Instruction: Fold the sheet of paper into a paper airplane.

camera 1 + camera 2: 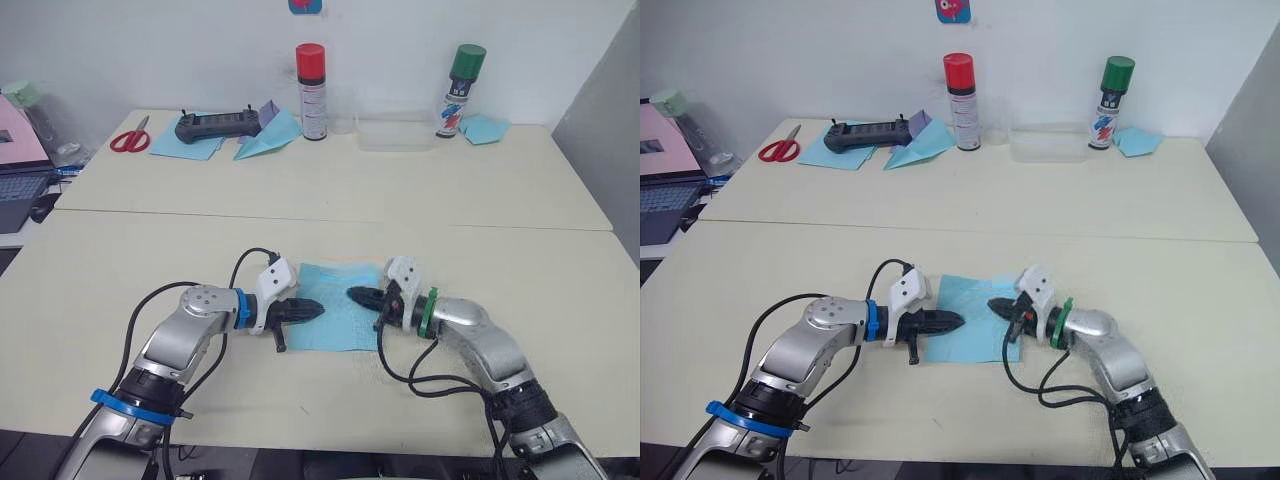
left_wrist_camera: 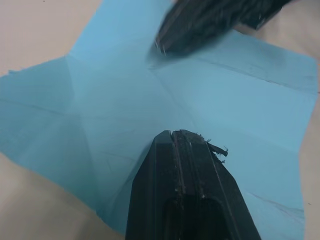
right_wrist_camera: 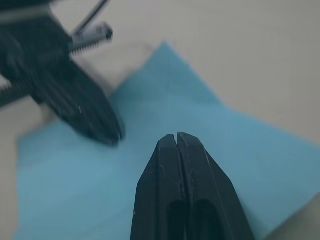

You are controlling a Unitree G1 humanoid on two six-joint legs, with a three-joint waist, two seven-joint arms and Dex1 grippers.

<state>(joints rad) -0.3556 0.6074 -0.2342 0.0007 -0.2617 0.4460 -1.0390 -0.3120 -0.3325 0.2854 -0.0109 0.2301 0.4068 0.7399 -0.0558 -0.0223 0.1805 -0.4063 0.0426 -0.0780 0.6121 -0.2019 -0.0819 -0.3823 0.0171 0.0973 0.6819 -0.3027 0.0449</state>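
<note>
Left eye view: left gripper (image 1: 318, 308) and right gripper (image 1: 352, 294), jaws together, over sheet of paper (image 1: 338, 330)

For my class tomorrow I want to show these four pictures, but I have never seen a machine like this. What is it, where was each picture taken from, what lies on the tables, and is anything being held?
It is a humanoid robot with two arms, each ending in black two-fingered jaws. Two pictures come from the two eyes of a camera on its head, looking down over the arms. The other two come from cameras on the wrists, looking along the fingers.

The left gripper and right gripper point at each other over the sheet of paper, which lies flat on the near table with faint creases. Both jaws are shut and grip nothing.

The far table holds red scissors, a dark remote controller, a light blue paper dart, a red-capped spray can, a clear tray and a green-capped spray can.
</note>
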